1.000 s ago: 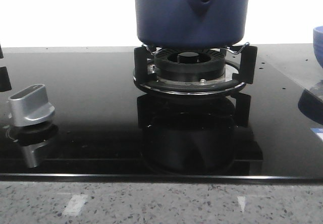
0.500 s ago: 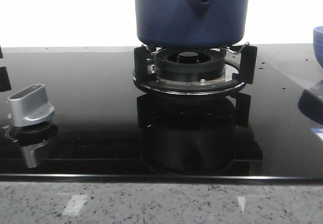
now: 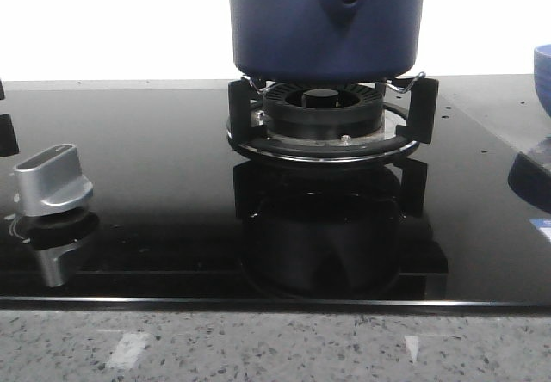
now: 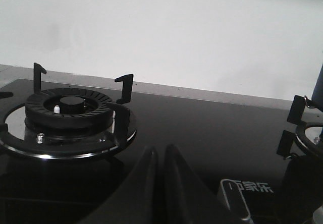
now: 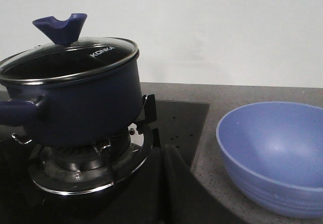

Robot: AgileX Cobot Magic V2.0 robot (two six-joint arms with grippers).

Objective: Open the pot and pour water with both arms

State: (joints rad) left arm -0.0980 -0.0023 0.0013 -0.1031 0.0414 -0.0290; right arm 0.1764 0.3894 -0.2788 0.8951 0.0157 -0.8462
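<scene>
Right wrist view: the pot (image 5: pixel 75 108) sits lidded on its burner (image 5: pixel 88 166) beside the blue bowl (image 5: pixel 275 156); both claws (image 4: pixel 159 183) (image 5: pixel 164 183) are pressed together, holding nothing.

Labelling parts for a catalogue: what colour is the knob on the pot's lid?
Dark blue, matching the pot; the lid knob shows best in the right wrist view.

The front view is backlit: the wall behind is blown out to flat white, so the pot (image 3: pixel 327 21) reads dark, and the glossy black hob (image 3: pixel 155 184) mirrors the burner (image 3: pixel 323 111) and knob (image 3: pixel 53 178) sharply. Both wrist views are dimmer and softer, with even grey light on the wall and the near gripper (image 4: pixel 159 183) fingers blurred to dark shapes. The bowl (image 5: pixel 275 153) shows a soft highlight inside, and the lid (image 5: pixel 70 57) glass carries mild glare.
</scene>
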